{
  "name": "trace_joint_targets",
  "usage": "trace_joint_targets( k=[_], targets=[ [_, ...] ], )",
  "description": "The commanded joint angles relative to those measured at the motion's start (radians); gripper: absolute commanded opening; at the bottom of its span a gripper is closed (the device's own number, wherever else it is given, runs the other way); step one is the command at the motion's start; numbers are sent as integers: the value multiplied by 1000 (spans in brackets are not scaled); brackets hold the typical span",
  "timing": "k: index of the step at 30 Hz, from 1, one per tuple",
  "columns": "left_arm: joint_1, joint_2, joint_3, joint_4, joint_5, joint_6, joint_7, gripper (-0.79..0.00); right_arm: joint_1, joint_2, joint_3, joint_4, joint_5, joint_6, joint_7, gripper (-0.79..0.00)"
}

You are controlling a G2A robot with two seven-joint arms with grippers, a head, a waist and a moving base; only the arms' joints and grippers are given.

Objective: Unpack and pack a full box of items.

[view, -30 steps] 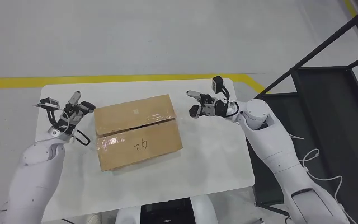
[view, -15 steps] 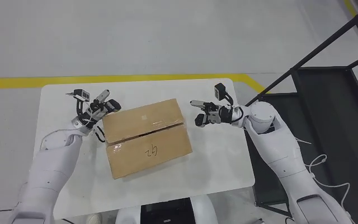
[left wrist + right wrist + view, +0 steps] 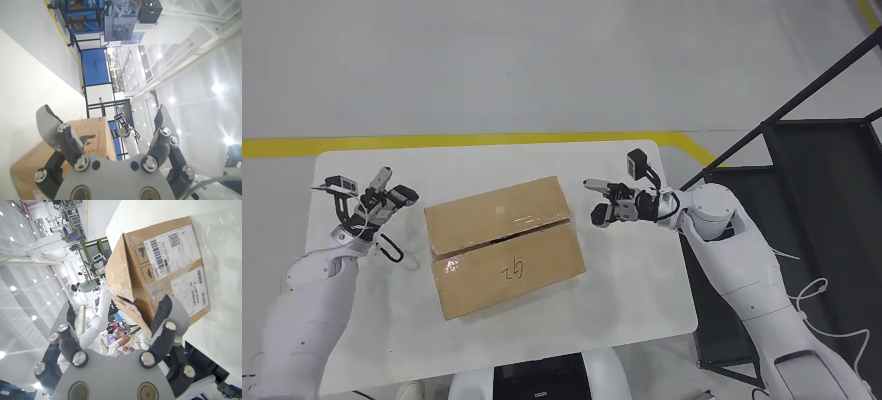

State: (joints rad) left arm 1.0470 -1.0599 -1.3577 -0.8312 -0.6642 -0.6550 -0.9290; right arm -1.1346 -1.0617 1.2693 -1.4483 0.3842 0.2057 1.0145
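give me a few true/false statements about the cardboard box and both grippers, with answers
1. The brown cardboard box lies on the white table with its top flaps folded shut. True.
2. The left gripper is clamped on the box's edge. False: its jaws are open and it sits apart from the box, holding nothing.
3. The right gripper sits beside the box on the opposite side, with its jaws open and not touching the box. True.
4. The white printed labels are stuck on the box's top flaps. False: they are on the side wall that faces the right gripper. The top carries only a handwritten mark and clear tape.
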Motion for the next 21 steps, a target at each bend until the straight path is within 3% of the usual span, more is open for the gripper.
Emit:
trace_joint_targets(
  k=[1,6,10,21],
  targets=[
    [44,16,-37,-41,28,25,-8,0,-2,0,-2,-1,0,-1,-2,0],
    [132,41,-86,-172,74,132,-57,0,-12,2,-7,2,1,3,-2,0],
    [162,43,-77,-250,100,202,-68,0,-16,7,-12,13,-35,28,2,0],
    [90,13,10,-249,64,199,-42,0,-63,34,-13,-42,-90,136,183,0]
  ],
)
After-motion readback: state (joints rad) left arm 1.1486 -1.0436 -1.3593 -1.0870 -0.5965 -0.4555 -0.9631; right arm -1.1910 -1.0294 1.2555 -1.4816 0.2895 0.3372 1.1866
